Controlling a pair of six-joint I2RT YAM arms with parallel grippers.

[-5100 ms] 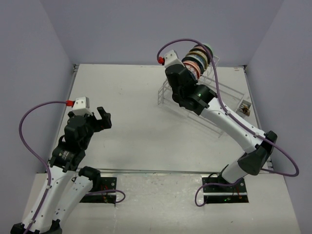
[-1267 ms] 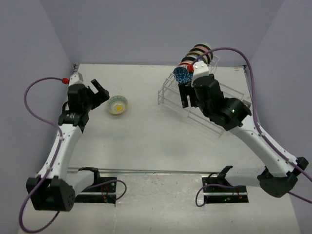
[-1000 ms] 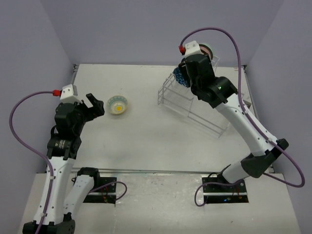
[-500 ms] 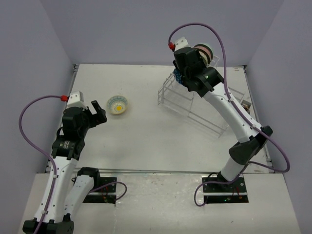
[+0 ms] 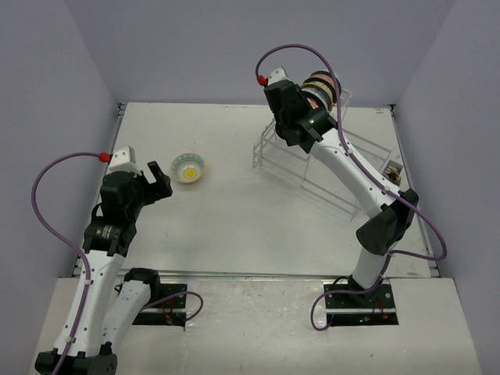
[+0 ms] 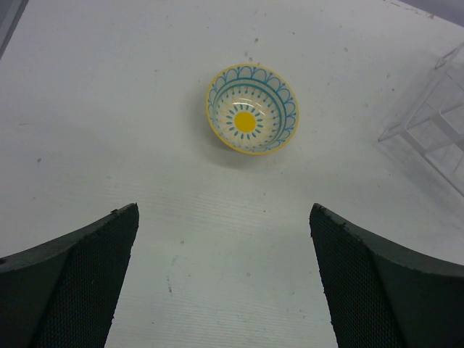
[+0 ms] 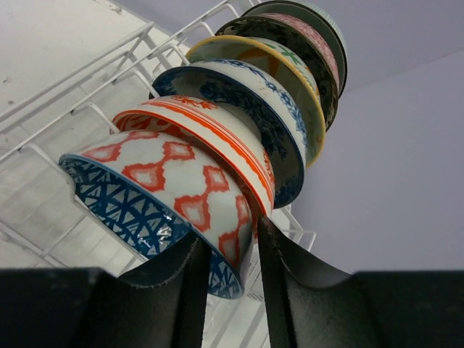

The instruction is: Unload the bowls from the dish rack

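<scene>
One cream bowl (image 6: pixel 252 109) on worktop (image 5: pixel 234 211), about six remaining in dish rack (image 7: pixel 87 80); right end effector (image 7: pixel 230 235) closing on front bowl (image 7: pixel 167 188), left end effector (image 6: pixel 223 210) wide open, empty.

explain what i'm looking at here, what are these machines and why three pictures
A left robot arm and a right arm are bolted to a white table. The wide picture comes from a camera above them; the other two come from wrist cameras, so the dark shapes are each arm's own fingers. The left hand is open and empty, facing a yellow-flower bowl on the table. The right hand is closing on the rim of the front bowl in a row standing in the wire dish rack.
</scene>
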